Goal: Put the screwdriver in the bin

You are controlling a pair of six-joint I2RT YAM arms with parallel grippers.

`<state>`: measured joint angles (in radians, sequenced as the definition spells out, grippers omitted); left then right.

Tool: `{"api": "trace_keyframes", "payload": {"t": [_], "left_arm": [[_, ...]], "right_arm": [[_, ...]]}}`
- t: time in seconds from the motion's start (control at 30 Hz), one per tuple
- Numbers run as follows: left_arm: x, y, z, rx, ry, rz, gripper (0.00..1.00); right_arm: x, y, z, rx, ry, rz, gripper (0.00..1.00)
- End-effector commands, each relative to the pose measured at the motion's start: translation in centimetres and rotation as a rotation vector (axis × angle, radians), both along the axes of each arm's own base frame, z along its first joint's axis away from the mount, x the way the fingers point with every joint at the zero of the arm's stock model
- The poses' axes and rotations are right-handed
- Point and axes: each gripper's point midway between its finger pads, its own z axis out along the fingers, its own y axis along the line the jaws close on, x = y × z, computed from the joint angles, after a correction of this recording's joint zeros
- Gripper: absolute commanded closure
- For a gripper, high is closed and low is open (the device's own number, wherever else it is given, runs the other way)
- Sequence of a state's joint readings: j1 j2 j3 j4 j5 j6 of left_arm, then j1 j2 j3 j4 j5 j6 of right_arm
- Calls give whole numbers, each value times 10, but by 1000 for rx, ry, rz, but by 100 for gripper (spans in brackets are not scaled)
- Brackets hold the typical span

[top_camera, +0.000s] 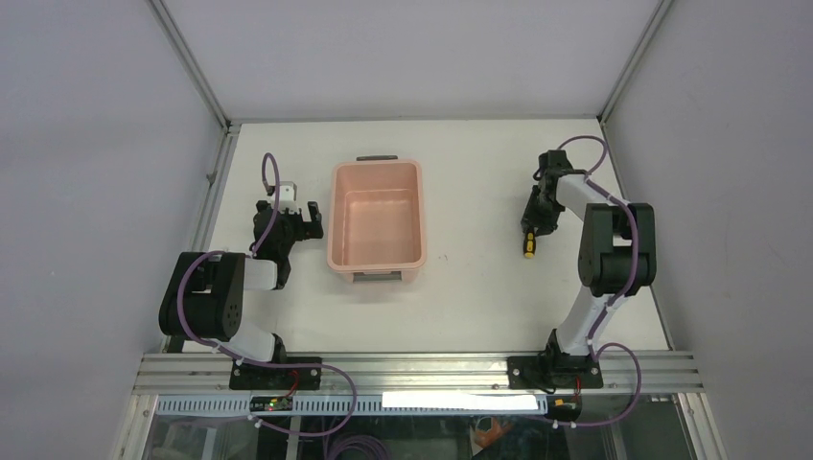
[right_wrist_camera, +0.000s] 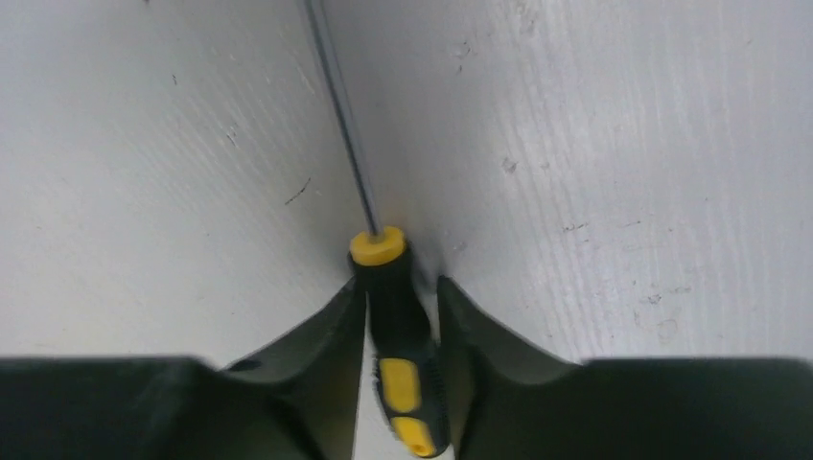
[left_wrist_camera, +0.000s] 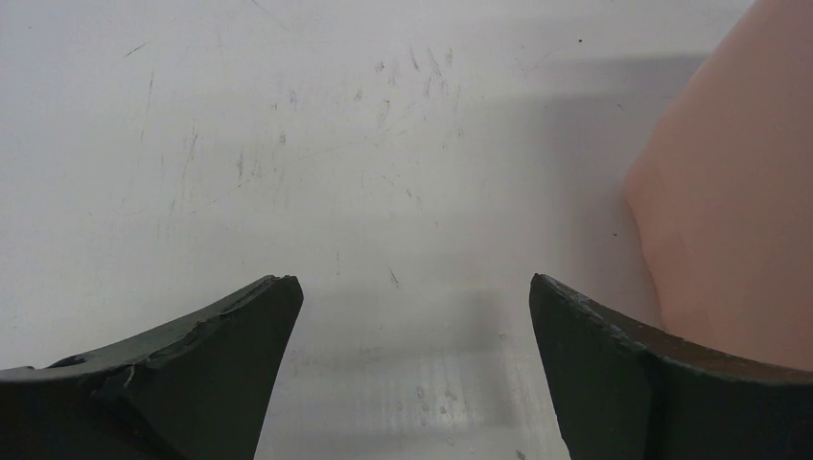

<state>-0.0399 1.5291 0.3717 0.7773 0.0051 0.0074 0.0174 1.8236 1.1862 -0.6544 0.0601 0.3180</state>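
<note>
The screwdriver (right_wrist_camera: 391, 321) has a yellow-and-black handle and a thin dark shaft that points away from the right wrist camera. My right gripper (right_wrist_camera: 403, 287) is closing on the handle, with a finger on each side. In the top view the right gripper (top_camera: 530, 233) is at the right of the table, and the yellow end of the screwdriver (top_camera: 527, 252) sticks out below it. The pale pink bin (top_camera: 376, 220) stands empty in the middle. My left gripper (top_camera: 309, 222) is open and empty just left of the bin. In the left wrist view the left gripper (left_wrist_camera: 412, 287) is low over the table, with the bin's wall (left_wrist_camera: 729, 211) on its right.
A grey handle clip (top_camera: 377, 158) sits at the bin's far end and another (top_camera: 376, 277) at its near end. The white table runs to a metal rail (top_camera: 412, 369) at the front and grey walls on the other sides.
</note>
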Motion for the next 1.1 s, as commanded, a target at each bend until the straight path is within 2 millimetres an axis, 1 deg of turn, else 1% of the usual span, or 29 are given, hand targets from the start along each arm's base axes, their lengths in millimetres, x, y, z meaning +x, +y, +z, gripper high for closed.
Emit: {"api": "trace_keyframes", "payload": {"t": [0.0, 0.03, 0.07, 0.1, 0.13, 0.17, 0.2, 0.3, 0.4, 0.43, 0.53, 0.6, 0.63, 0.67, 0.7, 0.73, 0.77, 0.8, 0.83, 0.87, 0.9, 0.93, 0.97, 1.07], "left_arm": [[7, -6, 19, -21, -59, -12, 1], [7, -6, 19, -22, -60, -13, 1], [7, -5, 18, -21, -59, -11, 1], [7, -5, 19, -21, -60, -11, 1], [7, -5, 19, -21, -60, -11, 1], [7, -5, 19, -22, -60, -12, 1], [7, -6, 18, -21, -59, -12, 1], [7, -5, 18, -21, -59, -12, 1], [7, -6, 18, -21, -59, -12, 1], [7, -5, 18, -21, -59, -12, 1], [7, -5, 19, -21, -60, -11, 1], [7, -6, 19, -22, -60, -12, 1], [7, -5, 19, -21, -60, -11, 1], [7, -5, 19, -21, -60, -12, 1], [7, -5, 18, -21, -59, -12, 1], [7, -5, 18, -21, -59, -12, 1], [7, -5, 19, -21, -60, -12, 1], [7, -5, 19, -22, -60, -12, 1], [7, -5, 19, -21, -60, -11, 1], [7, -5, 18, -21, -59, -11, 1], [7, -5, 18, -21, -59, -11, 1], [7, -5, 19, -21, -60, -11, 1], [7, -5, 19, -22, -60, -12, 1], [7, -6, 18, -21, -59, -12, 1]], "right_arm": [[-24, 6, -16, 38, 69, -34, 76], [-25, 4, -12, 31, 59, -37, 88], [-25, 3, -7, 24, 44, -39, 96], [-24, 2, 2, 18, 21, -39, 100], [-23, 1, 8, 15, 11, -36, 100], [-20, 1, 21, 13, -17, -33, 100], [-20, 1, 28, 11, -24, -32, 100], [-15, -2, 63, -2, -82, -32, 100], [-17, -3, 93, -14, -102, -30, 100], [-15, -1, 104, -12, -120, -27, 100], [-17, 8, 127, 6, -152, -18, 100], [-18, 19, 140, 21, -173, 1, 100], [-20, 29, 147, 34, -175, 19, 100], [-17, 41, 158, 57, -198, 40, 100], [-18, 56, 164, 88, -201, 71, 100], [-18, 81, 178, 136, -221, 136, 100], [-19, 100, 188, 165, -229, 187, 100], [-18, 112, 197, 168, -235, 212, 100], [-24, 134, 204, 167, -231, 278, 100], [-22, 145, 212, 164, -240, 306, 100], [-28, 169, 217, 165, -240, 367, 100], [-29, 184, 219, 146, -237, 402, 100], [-31, 201, 227, 153, -258, 446, 100], [-35, 249, 232, 135, -275, 548, 100]]}}
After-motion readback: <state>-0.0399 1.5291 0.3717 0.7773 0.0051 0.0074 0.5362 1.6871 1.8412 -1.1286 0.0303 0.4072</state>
